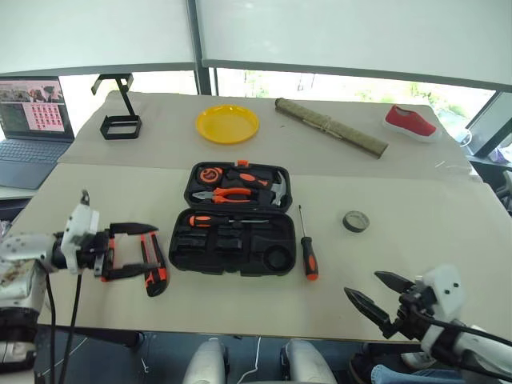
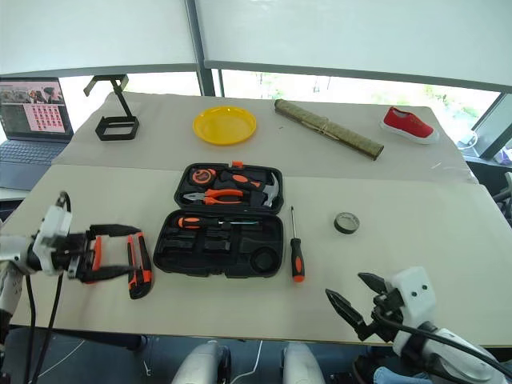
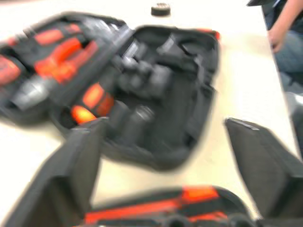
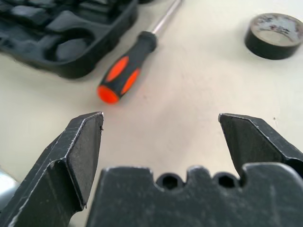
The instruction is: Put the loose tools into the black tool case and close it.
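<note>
The black tool case lies open to receive tools. Left of it, the spread left gripper straddles the utility knife — the right gripper, apart, faces the screwdriver right of it.

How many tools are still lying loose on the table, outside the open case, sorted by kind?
Screwdrivers: 1, the screwdriver right of the tool case
Utility knives: 1, the utility knife left of it
Tape rolls: 1, the grey roll
Other red-handled tools: 1, under the left gripper
Total: 4

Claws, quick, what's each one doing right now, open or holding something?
Left claw: open, holding nothing; the utility knife lies on the table by it.
Right claw: open, empty, facing the loose screwdriver.
</note>
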Motion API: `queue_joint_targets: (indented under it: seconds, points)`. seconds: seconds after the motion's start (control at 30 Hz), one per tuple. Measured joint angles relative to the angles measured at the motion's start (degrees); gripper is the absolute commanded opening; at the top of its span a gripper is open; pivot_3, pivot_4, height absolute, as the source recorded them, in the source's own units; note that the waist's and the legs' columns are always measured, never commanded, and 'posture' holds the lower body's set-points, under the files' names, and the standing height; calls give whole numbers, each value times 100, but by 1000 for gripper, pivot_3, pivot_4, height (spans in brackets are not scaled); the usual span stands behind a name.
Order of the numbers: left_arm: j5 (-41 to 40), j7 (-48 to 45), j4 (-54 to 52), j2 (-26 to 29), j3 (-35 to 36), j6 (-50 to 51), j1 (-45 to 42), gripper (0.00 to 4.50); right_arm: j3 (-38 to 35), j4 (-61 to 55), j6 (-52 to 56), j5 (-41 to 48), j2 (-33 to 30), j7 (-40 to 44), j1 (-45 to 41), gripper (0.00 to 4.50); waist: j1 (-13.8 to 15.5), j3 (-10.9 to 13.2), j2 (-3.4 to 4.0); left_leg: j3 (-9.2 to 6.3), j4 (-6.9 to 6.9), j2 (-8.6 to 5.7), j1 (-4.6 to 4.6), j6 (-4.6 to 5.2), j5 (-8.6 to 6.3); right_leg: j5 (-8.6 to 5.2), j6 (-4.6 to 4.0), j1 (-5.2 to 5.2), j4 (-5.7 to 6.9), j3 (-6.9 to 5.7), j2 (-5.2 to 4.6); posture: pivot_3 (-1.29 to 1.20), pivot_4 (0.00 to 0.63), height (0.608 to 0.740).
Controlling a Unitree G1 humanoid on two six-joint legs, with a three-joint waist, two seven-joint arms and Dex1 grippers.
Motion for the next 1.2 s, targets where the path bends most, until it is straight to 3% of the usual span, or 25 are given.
queue_joint_targets:
  seconds: [0.33,0.67,0.8,1.1,1.2]
  points:
    - [-84,73,-556,-240,234,2,234,4485,1458,413,1607,-456,107,-1458,-2672,4500,2,2,-4,24,-1,-8,-19,0,0,0,-1,-20,0,5,10,0,150,740]
    - [-117,266,-898,-257,357,105,384,4485,2042,834,2437,-700,395,-1773,-3346,4500,-5,2,-4,22,-1,-7,-57,1,0,2,-1,-71,12,19,14,0,150,740]
    - [-117,276,-968,-296,356,104,383,4500,2179,872,2673,-712,562,-1792,-3481,3466,-7,1,-5,23,-1,-7,-57,1,0,2,-1,-70,11,20,13,0,150,740]
    - [-106,248,-983,-423,294,99,295,4500,1958,849,3625,-703,990,-1935,-3900,430,-3,-14,-30,20,-1,-6,-46,1,0,2,-1,-62,10,20,14,0,150,740]
    - [-102,237,-983,-431,280,99,275,4500,1817,807,3772,-726,990,-1935,-3925,40,-4,-15,-30,21,-1,-5,-45,1,0,2,-1,-61,11,20,15,0,150,740]
